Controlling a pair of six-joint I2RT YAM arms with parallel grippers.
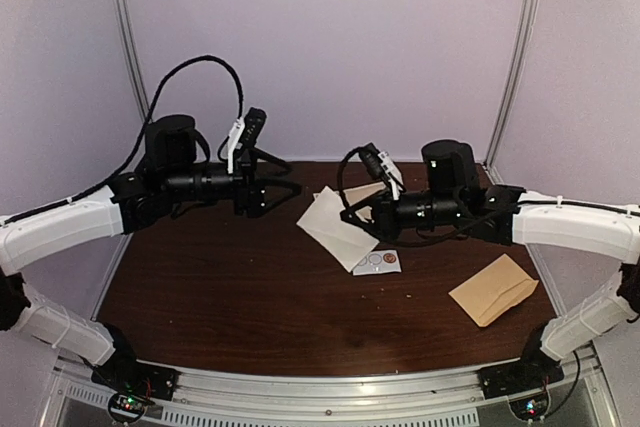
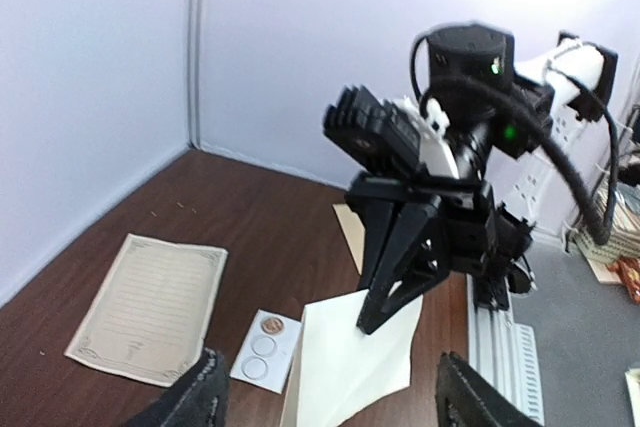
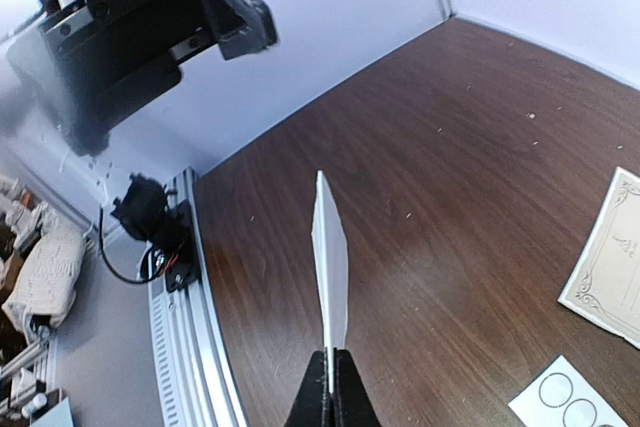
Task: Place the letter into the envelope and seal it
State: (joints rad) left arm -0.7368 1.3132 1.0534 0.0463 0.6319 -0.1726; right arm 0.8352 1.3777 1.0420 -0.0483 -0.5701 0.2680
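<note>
My right gripper (image 3: pixel 328 387) is shut on the near edge of the letter (image 3: pixel 330 267), a white folded sheet that shows edge-on and stands up off the table. In the top view the letter (image 1: pixel 335 227) hangs at mid-table from the right gripper (image 1: pixel 346 215). The left gripper (image 1: pixel 288 179) hovers to its left, apart from it. Its fingers (image 2: pixel 195 397) stand wide open with nothing between them, and the letter (image 2: pixel 350 357) lies beyond them. The tan envelope (image 1: pixel 493 289) lies flat at the table's right front, away from both grippers.
A small white card with round stickers (image 1: pixel 377 263) lies just right of the letter. A cream sheet with an ornate printed border (image 2: pixel 150 307) lies flat toward the back of the table. Purple walls close the back and sides. A metal rail (image 1: pixel 330 387) runs along the near edge.
</note>
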